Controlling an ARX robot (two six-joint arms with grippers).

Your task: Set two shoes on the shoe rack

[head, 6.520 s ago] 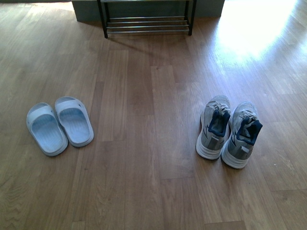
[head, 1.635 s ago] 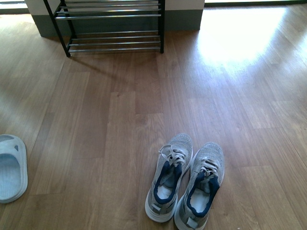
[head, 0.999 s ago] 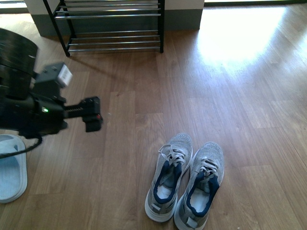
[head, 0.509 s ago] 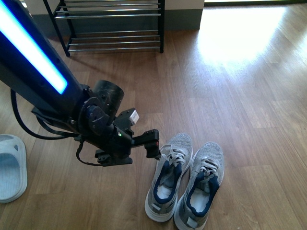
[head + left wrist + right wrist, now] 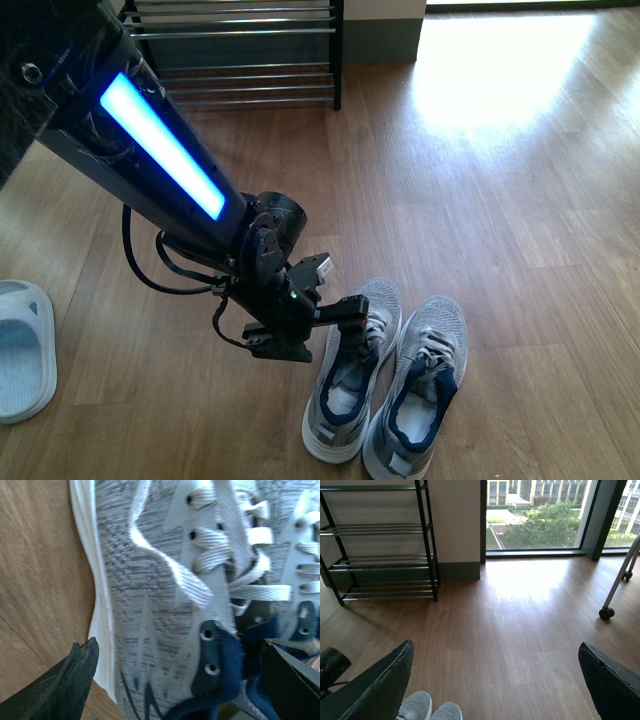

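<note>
The left arm (image 5: 160, 150), carrying a lit blue strip, reaches down from the upper left of the front view to the pair of grey knit sneakers (image 5: 415, 385), which stand side by side on the wooden floor (image 5: 500, 200) with their toes toward the shoe rack (image 5: 250, 75). The left end effector (image 5: 352, 318) is positioned at the laced area of the sneaker on the left of the pair (image 5: 340, 400). In the left wrist view this end effector (image 5: 177, 647) is released: its jaws are spread wide across the sneaker's outer side wall (image 5: 145, 605) — one finger (image 5: 65, 685) is outside the white sole, over the floor, and the other finger (image 5: 290, 680) is at the navy-lined opening. Whether either finger touches the shoe cannot be determined. One pale blue slide (image 5: 22, 350) lies on the floor at the left edge of the front view, well apart from the sneakers. The rack stands against the wall at the far end of the floor, well apart from both kinds of footwear. The right end effector (image 5: 496, 645) is also released — its jaws are fully apart, raised above the floor and facing the shoe rack (image 5: 380, 530), with the sneaker toes (image 5: 430, 710) below it.
</note>
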